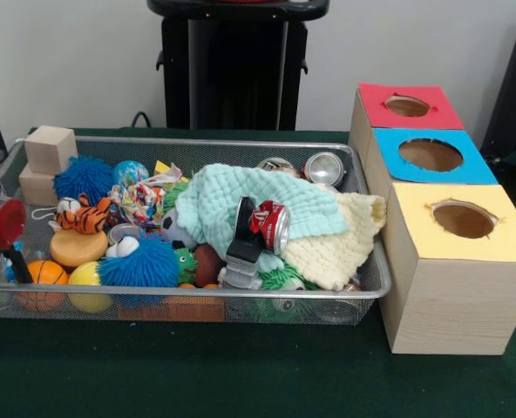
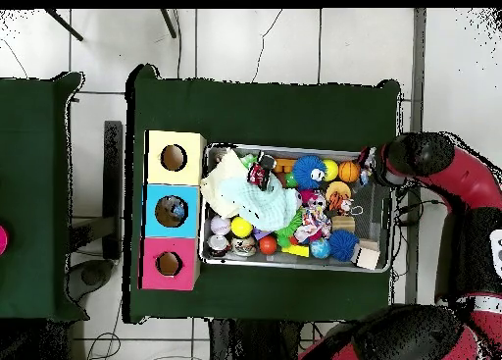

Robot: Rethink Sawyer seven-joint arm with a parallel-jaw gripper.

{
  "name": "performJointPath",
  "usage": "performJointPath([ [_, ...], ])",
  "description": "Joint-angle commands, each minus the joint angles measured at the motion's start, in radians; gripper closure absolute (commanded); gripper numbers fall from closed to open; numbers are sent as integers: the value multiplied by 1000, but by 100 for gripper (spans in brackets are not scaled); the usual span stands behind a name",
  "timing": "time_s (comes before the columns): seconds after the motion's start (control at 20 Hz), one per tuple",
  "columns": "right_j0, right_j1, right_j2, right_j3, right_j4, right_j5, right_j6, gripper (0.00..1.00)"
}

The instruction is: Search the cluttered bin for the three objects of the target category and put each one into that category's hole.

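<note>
1. At the far left of the front view you see the gripper (image 1: 5,239) low at the bin's end, red and black, beside the orange ball (image 1: 44,274). You cannot tell from either view whether it holds anything or how wide it stands.
2. The wire bin (image 1: 363,292) is packed. If you sweep through the blue spiky ball (image 1: 140,261) and the tiger toy (image 1: 84,213), you will likely push things over the low rim.
3. The red can (image 1: 274,225) lies on the mint cloth (image 1: 241,196), in the middle. I doubt that cans are the target; more show at the back (image 1: 325,167). The cloth could snag and lift with it.
4. The holes sit right: yellow box (image 1: 463,219), blue box (image 1: 430,155), red box (image 1: 407,106). You risk dropping into the wrong one.
</note>
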Motion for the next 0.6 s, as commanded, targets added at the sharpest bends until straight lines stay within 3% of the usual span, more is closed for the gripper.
performJointPath([
  [0.05,29,50,45,11,-11,1,-38,0],
  [0.35,30,-1,32,79,-5,4,-29,0],
  [0.6,29,-4,32,72,-3,33,-44,0],
])
